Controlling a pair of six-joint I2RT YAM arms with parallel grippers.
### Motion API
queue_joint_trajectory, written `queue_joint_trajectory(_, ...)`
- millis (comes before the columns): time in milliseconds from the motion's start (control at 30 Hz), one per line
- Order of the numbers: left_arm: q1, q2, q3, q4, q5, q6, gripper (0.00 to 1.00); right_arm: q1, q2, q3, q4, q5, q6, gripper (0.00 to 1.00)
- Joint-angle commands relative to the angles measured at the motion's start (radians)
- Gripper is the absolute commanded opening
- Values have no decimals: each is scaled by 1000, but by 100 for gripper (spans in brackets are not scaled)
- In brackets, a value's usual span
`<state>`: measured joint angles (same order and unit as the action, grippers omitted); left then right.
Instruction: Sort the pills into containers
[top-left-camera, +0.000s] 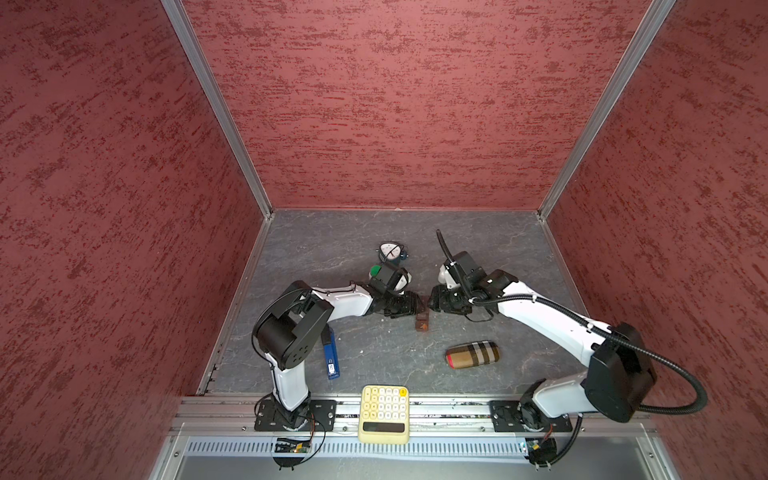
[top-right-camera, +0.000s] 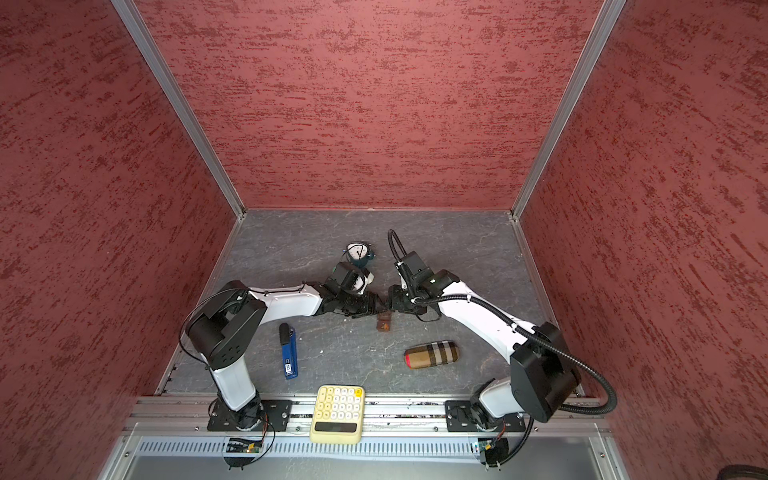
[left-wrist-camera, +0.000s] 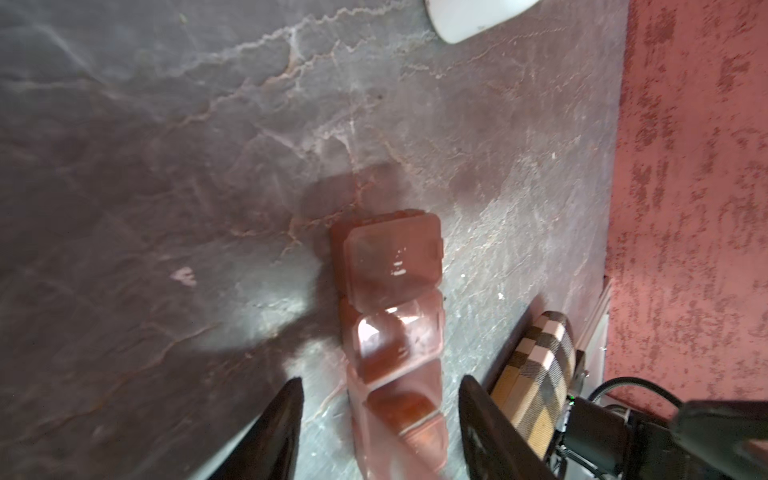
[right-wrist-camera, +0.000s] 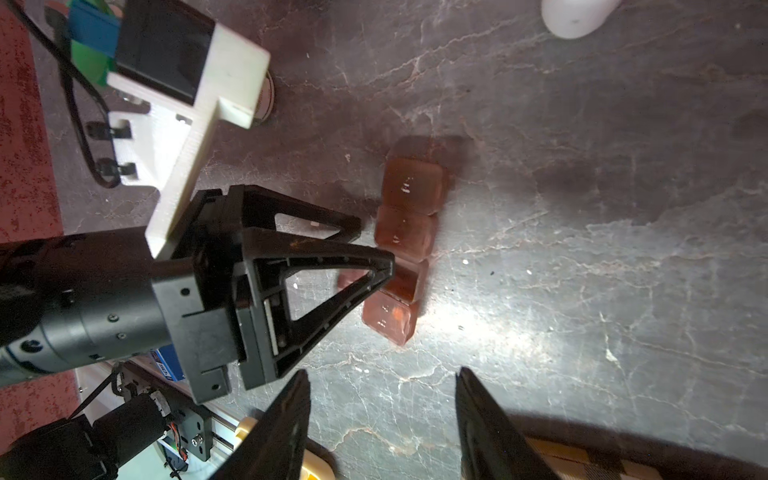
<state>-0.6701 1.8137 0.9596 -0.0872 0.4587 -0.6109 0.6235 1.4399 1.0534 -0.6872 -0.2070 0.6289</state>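
The pill strip (top-left-camera: 422, 323), a dark-brown row of four small lidded compartments, lies flat near the middle of the table (top-left-camera: 332, 249), running from 12 o'clock to 6 o'clock in both top views. Its 12 o'clock end is hidden under the two grippers, which meet there, the left arm reaching in from 9 o'clock and the right arm from 3 o'clock. The left gripper (left-wrist-camera: 382, 379) is released, its fingers spread with the strip showing between them and nothing clamped. In the right wrist view one of its fingertips (right-wrist-camera: 386, 266) sits right at one inner compartment, which looks darker than the others. A reddish flap shows beside that compartment through the finger's frame, but I cannot tell if it is a raised lid. The right gripper (right-wrist-camera: 383, 371) is also released, its fingers wide apart over bare table just beside the strip and holding nothing. A few white specks (right-wrist-camera: 347, 157) lie near the strip, too small to identify. From the strip, a plaid case (top-left-camera: 473, 354) lies at 4 o'clock, a blue stapler (top-left-camera: 331, 357) at 8 o'clock, a yellow calculator (top-left-camera: 384, 413) at 6 o'clock on the front rail, and a small round dial (top-left-camera: 390, 251) at 11 o'clock.
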Motion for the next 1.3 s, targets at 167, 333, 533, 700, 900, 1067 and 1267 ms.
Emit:
queue_joint_trajectory(167,23,-57,-5,-70,-43,42,51,-9,-8,-22,36,-15,-1,57)
queue_joint_trajectory(333,26,-74,-18,-66,-48,39,49,-13,7,-23,38,-15,-6,57)
queue_joint_trajectory(533,36,-85,-38,-77,-56,46,45,-22,8,-29,41,-12,-7,56)
queue_joint_trajectory(700,38,-82,-53,-83,-58,56,40,-25,38,-25,44,-15,-11,56)
queue_joint_trajectory(900,43,-97,-75,-93,-75,63,36,-33,56,-26,50,-19,-19,55)
queue_joint_trajectory(1067,43,-94,-79,-99,-79,69,35,-43,69,-24,57,-22,-20,55)
queue_joint_trajectory(1267,41,-122,-72,-91,-69,69,44,-57,78,8,39,-8,-31,56)
